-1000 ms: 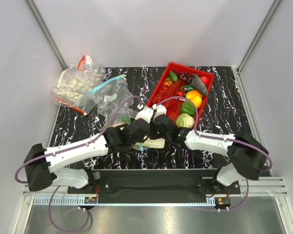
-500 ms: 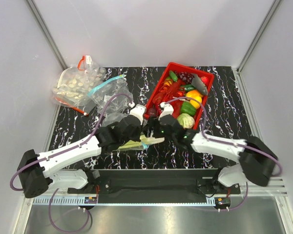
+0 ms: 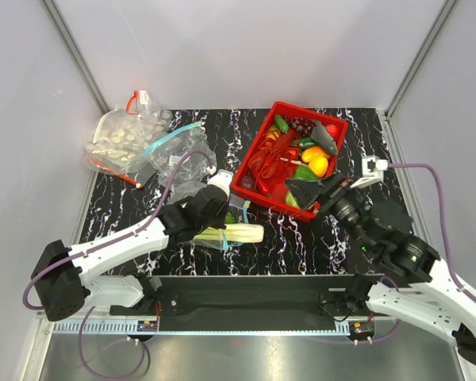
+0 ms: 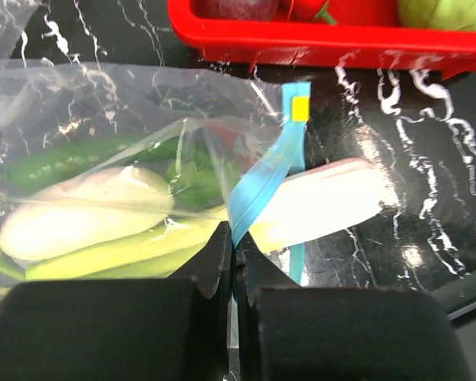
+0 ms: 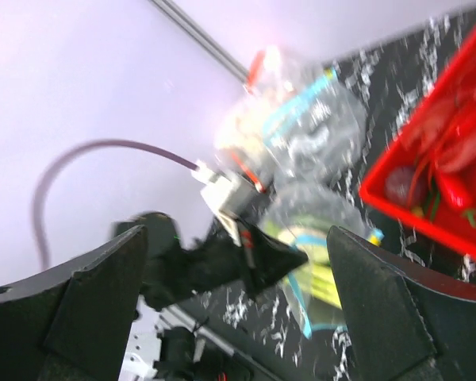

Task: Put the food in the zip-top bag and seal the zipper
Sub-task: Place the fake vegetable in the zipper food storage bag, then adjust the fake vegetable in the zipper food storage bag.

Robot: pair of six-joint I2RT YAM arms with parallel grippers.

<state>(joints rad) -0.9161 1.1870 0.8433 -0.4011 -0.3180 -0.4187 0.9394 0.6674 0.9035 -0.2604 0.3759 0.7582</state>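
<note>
The zip-top bag lies on the black marbled table in front of the red basket, with the food inside. In the left wrist view a white radish piece and a green vegetable show through the plastic. The leek's white stalk reaches past the teal-blue zipper. My left gripper is shut on that zipper strip. My right gripper hangs wide open over the near edge of the basket, holding nothing, apart from the bag.
The red basket holds yellow, red and green toy produce and a grey fish. At the back left lie a bag with a red zipper and another clear bag with a teal strip.
My right gripper has opened, let go near the bag and swung up and away to the right. My left gripper stays shut on the zipper; the bag has shifted slightly.
</note>
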